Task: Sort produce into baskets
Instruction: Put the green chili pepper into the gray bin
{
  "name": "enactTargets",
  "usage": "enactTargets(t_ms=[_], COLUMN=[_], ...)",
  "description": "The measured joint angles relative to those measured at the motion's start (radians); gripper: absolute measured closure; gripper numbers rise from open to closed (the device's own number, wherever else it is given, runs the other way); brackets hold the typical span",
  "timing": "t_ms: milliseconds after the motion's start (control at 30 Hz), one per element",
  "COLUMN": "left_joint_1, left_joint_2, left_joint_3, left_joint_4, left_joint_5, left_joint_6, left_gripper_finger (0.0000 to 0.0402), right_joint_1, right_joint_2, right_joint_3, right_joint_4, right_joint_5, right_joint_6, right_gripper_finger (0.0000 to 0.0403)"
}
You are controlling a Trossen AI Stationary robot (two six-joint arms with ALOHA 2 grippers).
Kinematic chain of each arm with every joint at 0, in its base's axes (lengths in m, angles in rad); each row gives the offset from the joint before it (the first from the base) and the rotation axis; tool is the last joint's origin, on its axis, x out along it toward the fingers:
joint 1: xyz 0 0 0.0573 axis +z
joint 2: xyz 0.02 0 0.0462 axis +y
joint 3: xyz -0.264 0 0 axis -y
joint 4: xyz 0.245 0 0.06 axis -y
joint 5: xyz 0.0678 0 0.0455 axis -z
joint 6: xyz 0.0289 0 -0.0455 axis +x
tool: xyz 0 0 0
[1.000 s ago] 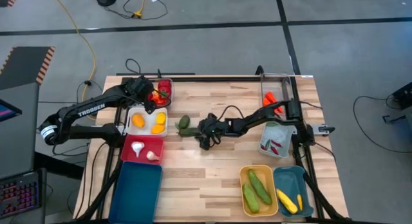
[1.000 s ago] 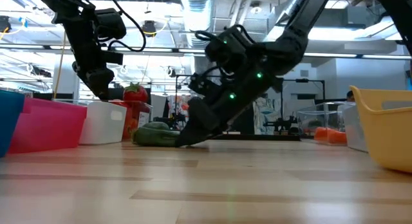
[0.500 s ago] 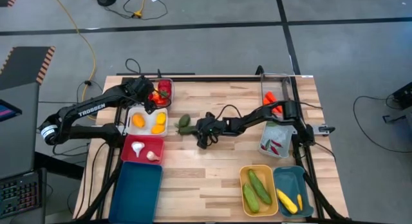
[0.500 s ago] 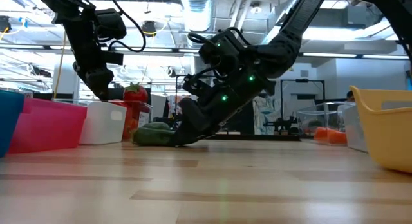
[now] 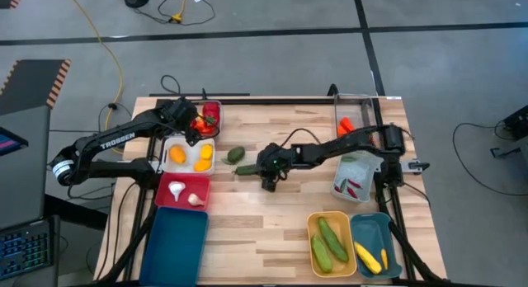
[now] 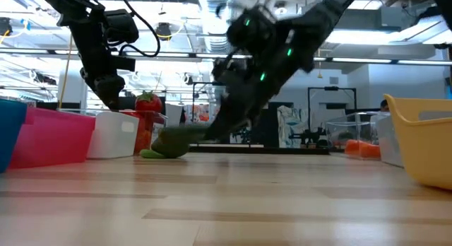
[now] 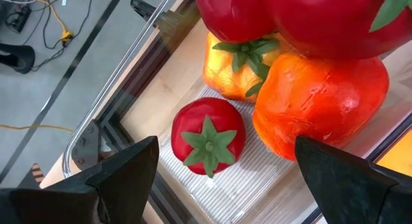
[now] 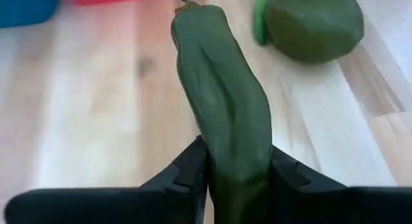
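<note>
The right gripper (image 5: 262, 169) sits near the middle of the wooden table (image 5: 272, 229), its two dark fingers (image 8: 187, 169) pinched on the thick end of a long dark green pepper (image 8: 222, 114), which sticks out past the fingertips and, in the low view, hangs just clear of the boards. A second, rounder green vegetable (image 5: 236, 154) lies on the table just beside the pepper's tip, between the gripper and the white basket (image 5: 190, 156) of orange pieces. The left gripper (image 5: 191, 124) waits over the clear basket of tomatoes (image 5: 206, 119) at the table's far left corner, jaws wide apart with nothing in them; its wrist view looks down on a small red tomato (image 7: 207, 137) between the spread fingers. The main risk is the grip itself: the pepper is held at one end only, with most of its length overhanging, so it could pivot or slip out as the arm swings. Its drooping tip could also catch the round green vegetable and roll it. The pale basket (image 5: 332, 243) of peppers, at the right edge, looks the likely home; a sagging pepper could clip its rim on the way in.
</note>
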Motion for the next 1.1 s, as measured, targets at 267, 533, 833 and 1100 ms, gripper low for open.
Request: enactTargets(t_ms=[267,533,833,1100], left_joint_1=[0.000,0.000,0.000,0.000], left_joint_2=[0.000,0.000,0.000,0.000], left_joint_3=[0.000,0.000,0.000,0.000], left_joint_4=[0.000,0.001,0.013,0.044], left_joint_5=[0.000,0.000,0.000,-0.001], left_joint_6=[0.000,0.000,-0.001,0.000], left_gripper_finger=[0.0049,0.0049,0.0049,0.0049], right_joint_1=[0.034,0.111,0.228,0.295], right_joint_2=[-0.339,-0.637,-0.769,-0.770], right_joint_3=[0.001,0.002,0.002,0.001], right_joint_4=[-0.480,-0.948,-1.455,-1.607], right_joint_5=[-0.030,0.026,0.058,0.053], right_joint_6=[0.052,0.325,0.679,0.714], right_gripper_finger=[0.0274,0.0281,0.0278,0.0278])
